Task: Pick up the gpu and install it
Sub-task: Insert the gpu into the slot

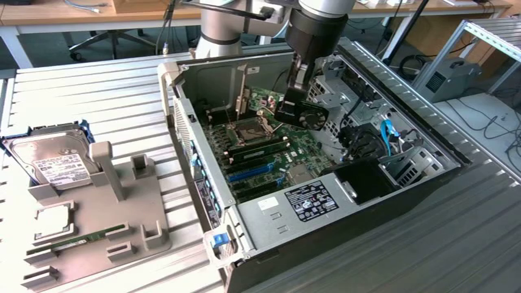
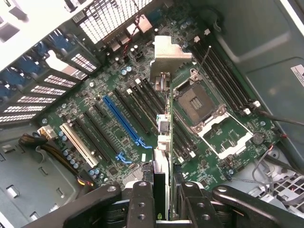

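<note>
Ribbed metal table, carrying every item below.

1. Computer case, black, lying on its side with the open side up.
2. Motherboard, green, on the case floor, with a blue slot and a bare CPU socket.
3. Grey holder, to the exterior view's left of the case. A hard drive sits at its edge and a slim RAM stick lies on it.
4. My gripper, reaching down into the case. My fingers are narrowed and clamped on item 5.
5. The gpu, held above the board, over the black slots beside the socket. It stands on edge with the fan face toward the exterior camera. Its long axis is roughly level, running out from my fingers to the silver bracket, askew to the blue slot.
</note>
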Robot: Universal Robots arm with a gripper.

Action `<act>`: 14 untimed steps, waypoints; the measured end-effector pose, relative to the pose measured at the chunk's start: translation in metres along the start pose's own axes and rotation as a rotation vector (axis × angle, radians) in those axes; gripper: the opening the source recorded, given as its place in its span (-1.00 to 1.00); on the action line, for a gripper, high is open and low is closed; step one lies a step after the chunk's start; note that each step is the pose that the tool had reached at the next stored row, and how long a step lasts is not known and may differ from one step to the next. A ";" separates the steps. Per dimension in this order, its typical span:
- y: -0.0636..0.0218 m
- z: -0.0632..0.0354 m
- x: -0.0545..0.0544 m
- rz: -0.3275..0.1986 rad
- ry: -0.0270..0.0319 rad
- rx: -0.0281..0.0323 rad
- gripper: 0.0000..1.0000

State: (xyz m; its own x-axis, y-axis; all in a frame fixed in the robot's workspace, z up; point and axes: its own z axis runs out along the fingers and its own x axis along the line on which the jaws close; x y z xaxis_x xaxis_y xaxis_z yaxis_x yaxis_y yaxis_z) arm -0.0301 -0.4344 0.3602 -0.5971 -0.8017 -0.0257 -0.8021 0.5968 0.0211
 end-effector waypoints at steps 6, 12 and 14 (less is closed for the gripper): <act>0.0000 0.0000 0.000 -0.023 0.0005 -0.0006 -0.47; 0.0000 0.0000 0.000 -0.049 0.0010 -0.0013 -0.47; 0.0000 0.0000 0.000 -0.063 0.0014 -0.0016 -0.47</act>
State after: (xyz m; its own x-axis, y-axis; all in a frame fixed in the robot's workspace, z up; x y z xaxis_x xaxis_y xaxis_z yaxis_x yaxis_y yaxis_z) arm -0.0301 -0.4344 0.3602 -0.5455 -0.8377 -0.0257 -0.8381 0.5451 0.0211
